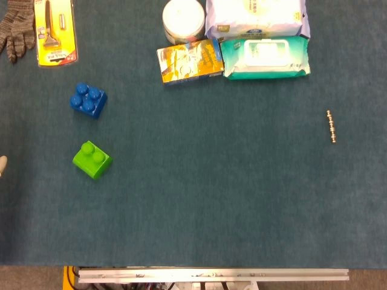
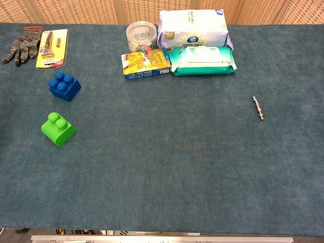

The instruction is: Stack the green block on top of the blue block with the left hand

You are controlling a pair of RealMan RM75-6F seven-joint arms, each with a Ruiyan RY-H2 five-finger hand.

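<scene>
Green block: sitting upright on the table near its left edge, studs facing up, touching nothing; in the chest view it is showing at.
Blue block: lying just beyond the green block, toward the far edge, apart from it with bare table between them; studs up, nothing resting on it; also showing at.
Left hand: only a pale sliver is peeking in at the left edge of the head view, level with the green block and apart from it; I cannot tell how its fingers are lying or whether they are holding anything.
Right hand: showing in neither view.
Far left corner: a knitted glove is lying beside a yellow carded tool pack.
Far edge, middle: a round clear tub, a white tissue pack, a green wipes pack and a colourful small box are crowding together, each touching or just beside the next.
Right side: a small metal rod is lying alone, well apart from everything else.
</scene>
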